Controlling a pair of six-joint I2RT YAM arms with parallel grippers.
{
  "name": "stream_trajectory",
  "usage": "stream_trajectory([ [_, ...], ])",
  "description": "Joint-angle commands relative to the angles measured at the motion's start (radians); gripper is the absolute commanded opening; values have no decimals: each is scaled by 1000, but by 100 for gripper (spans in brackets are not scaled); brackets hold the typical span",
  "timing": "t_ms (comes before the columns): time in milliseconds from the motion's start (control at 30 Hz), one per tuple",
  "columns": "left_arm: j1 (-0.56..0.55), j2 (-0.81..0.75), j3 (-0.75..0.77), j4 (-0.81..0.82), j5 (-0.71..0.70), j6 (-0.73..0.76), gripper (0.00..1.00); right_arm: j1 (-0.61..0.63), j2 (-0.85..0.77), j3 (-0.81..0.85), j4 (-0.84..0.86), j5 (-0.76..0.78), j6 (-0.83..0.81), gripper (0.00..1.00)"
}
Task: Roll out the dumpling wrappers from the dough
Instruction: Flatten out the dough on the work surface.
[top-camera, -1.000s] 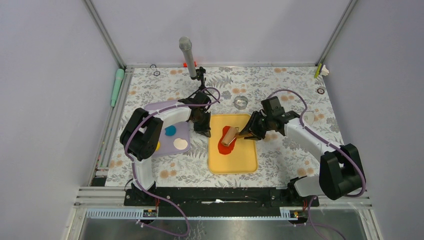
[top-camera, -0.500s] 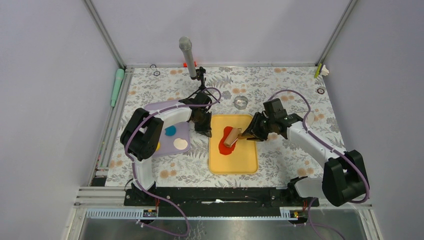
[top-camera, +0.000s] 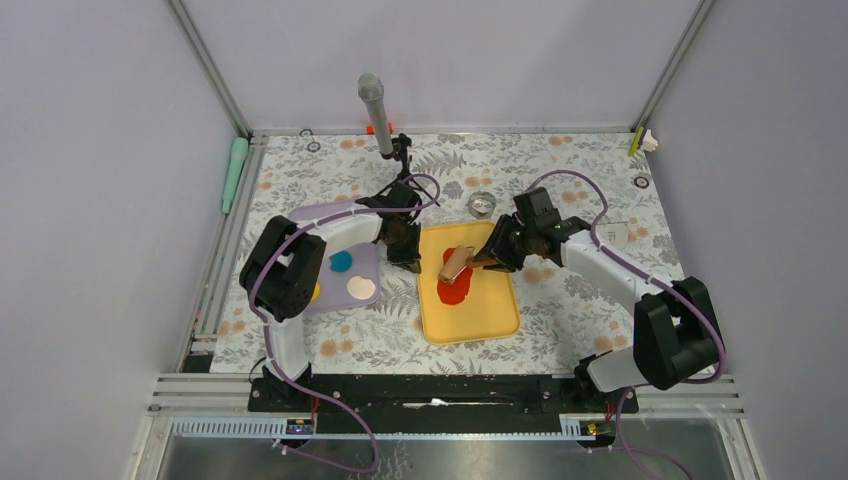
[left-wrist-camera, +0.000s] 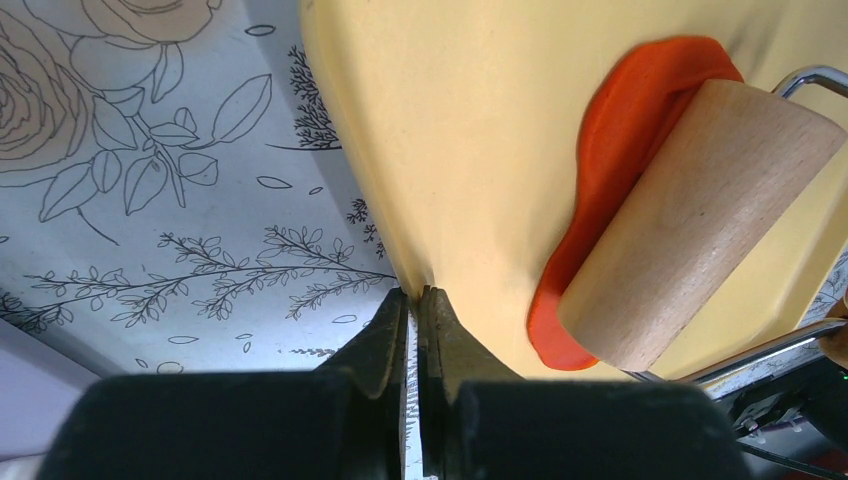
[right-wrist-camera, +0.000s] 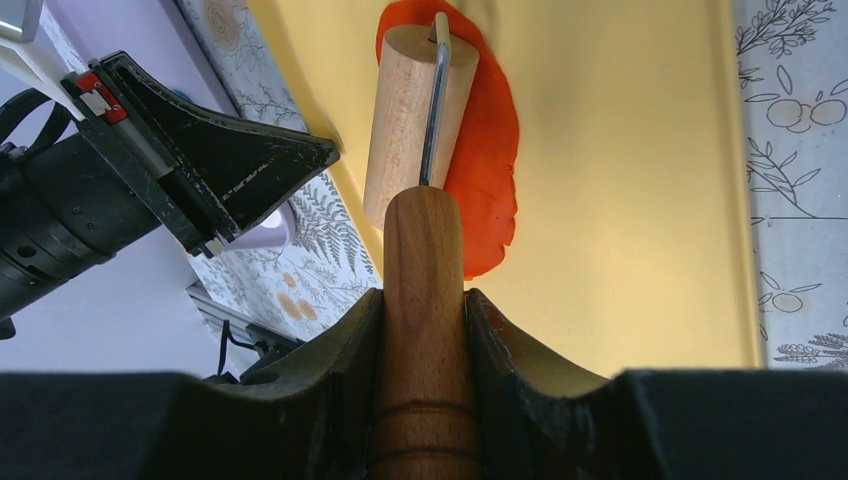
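A flattened red dough sheet lies on the left part of the yellow tray. A wooden roller rests across its far end. My right gripper is shut on the roller's wooden handle, and the drum sits over the dough. My left gripper is shut, its tips pinching the tray's left rim. In the left wrist view the roller covers part of the dough. No separate round wrapper is visible.
A purple board left of the tray carries a blue disc, a cream disc and a yellow disc. A small metal cup stands behind the tray. A microphone stand rises at the back.
The roller has travelled toward the far end of the dough, uncovering more red near me. The right arm swung left and back. The tray's near end turned slightly right.
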Motion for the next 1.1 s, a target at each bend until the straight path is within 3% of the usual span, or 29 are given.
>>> stream_trajectory([
  [0, -26, 8, -16, -51, 22, 53, 0, 5, 9, -45, -12, 215, -27, 0],
  [433, -67, -3, -22, -76, 54, 109, 0, -5, -178, -71, -212, 179, -87, 0],
  [800, -73, 28, 4, -80, 82, 129, 0, -3, -32, -67, 21, 174, -2, 0],
  [1067, -73, 23, 2, -85, 89, 140, 0, 7, 32, -52, 59, 196, -3, 0],
])
